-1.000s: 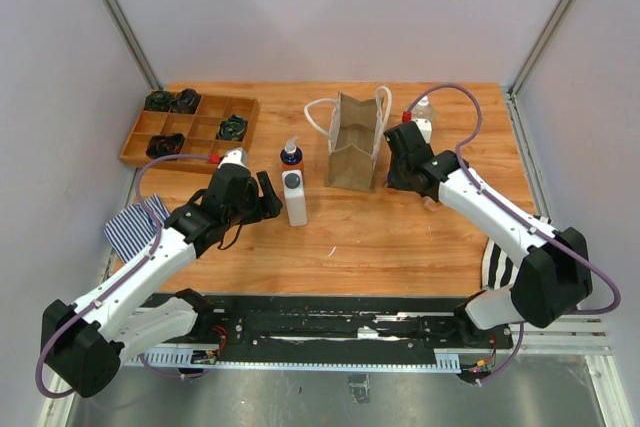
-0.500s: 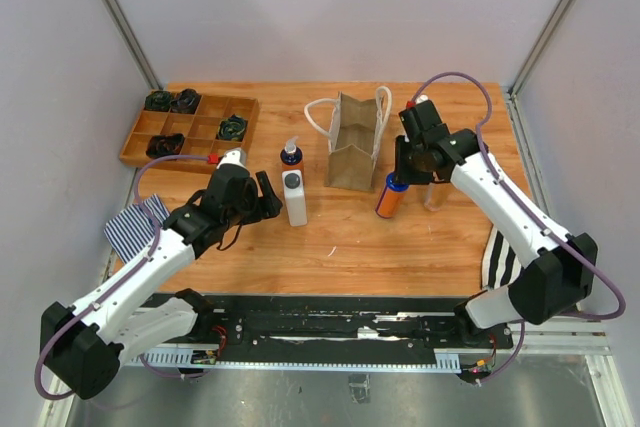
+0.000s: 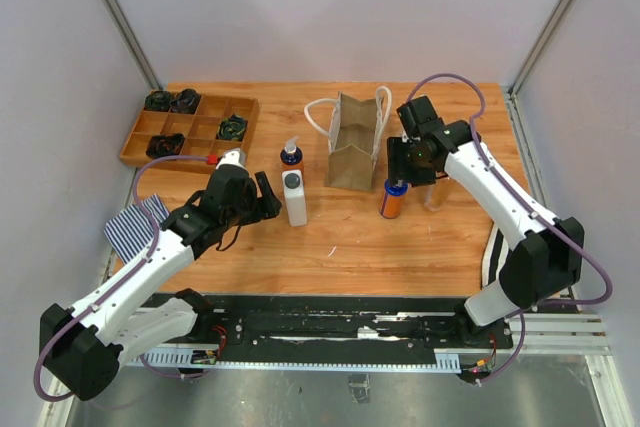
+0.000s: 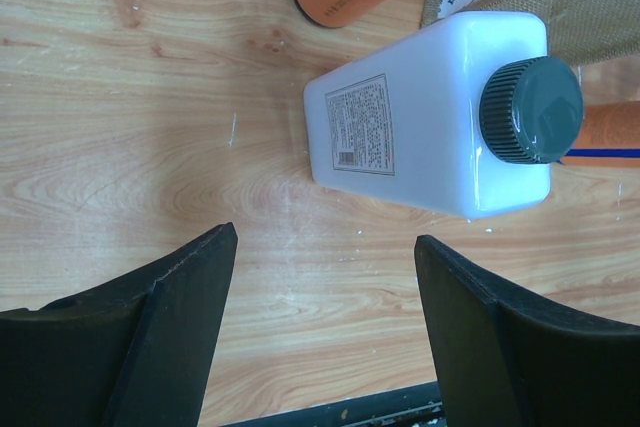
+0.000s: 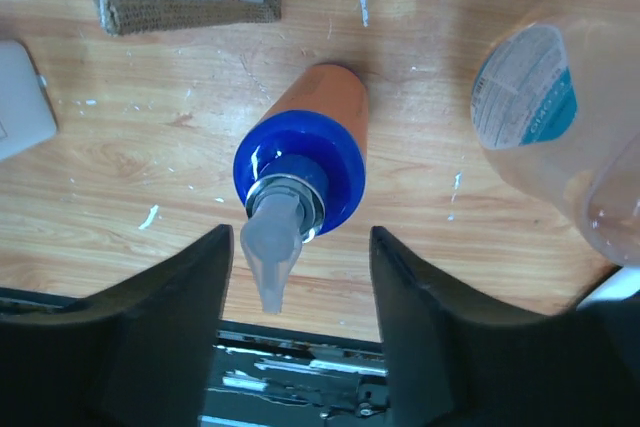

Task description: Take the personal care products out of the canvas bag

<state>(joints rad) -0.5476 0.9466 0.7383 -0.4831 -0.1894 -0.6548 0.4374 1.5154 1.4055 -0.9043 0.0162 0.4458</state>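
Just freed from the right gripper [image 5: 298,244], whose jaws now stand spread and clear of it, a blue-and-orange bottle [image 3: 393,199] stands upright on the table [image 3: 350,239] just right of the canvas bag [image 3: 352,147]. The left gripper [image 4: 325,247], also spread, holds nothing beside the white pump bottle [image 3: 296,197]. It looks like one more product is out.

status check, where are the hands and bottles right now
Left hand open, empty, by white bottle. Right hand open over blue-and-orange bottle, upright on table beside canvas bag. Clear bottle close alongside.
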